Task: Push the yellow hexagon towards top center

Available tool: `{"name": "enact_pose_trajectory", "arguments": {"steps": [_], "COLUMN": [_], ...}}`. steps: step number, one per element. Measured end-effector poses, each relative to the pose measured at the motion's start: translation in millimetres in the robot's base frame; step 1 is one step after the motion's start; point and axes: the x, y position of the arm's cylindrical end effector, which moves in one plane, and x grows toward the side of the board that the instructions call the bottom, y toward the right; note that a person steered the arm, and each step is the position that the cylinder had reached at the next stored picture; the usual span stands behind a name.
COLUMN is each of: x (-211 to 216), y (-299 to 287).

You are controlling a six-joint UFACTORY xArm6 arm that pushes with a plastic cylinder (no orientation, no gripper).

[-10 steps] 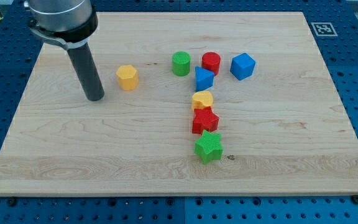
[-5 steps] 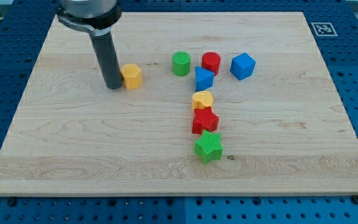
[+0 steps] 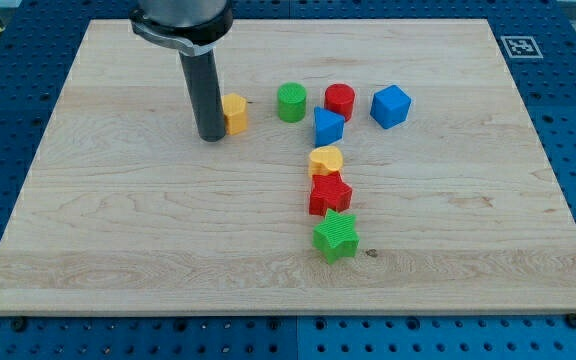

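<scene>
The yellow hexagon (image 3: 235,114) lies on the wooden board (image 3: 118,230), left of the top centre. My tip (image 3: 211,136) rests on the board right against the hexagon's left side, and the rod hides part of that side. A green cylinder (image 3: 291,102) stands just to the hexagon's right, with a small gap between them.
A red cylinder (image 3: 340,100), a blue cube (image 3: 390,106) and a blue block (image 3: 328,127) lie right of the green cylinder. Below them, a second yellow block (image 3: 326,160), a red star (image 3: 330,194) and a green star (image 3: 335,235) form a column.
My tip has moved right, reached the yellow hexagon and pushed it to the right and slightly up, closer to the green cylinder. The other blocks have not moved.
</scene>
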Motion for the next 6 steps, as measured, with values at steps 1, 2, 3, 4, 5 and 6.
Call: {"name": "enact_pose_trajectory", "arguments": {"steps": [1,2,3,4,5,6], "x": [3.7,15.3,16.0,4.5,-14.8,-18.5], "y": [0.0,12.4,16.9,16.9,16.9,16.9]}}
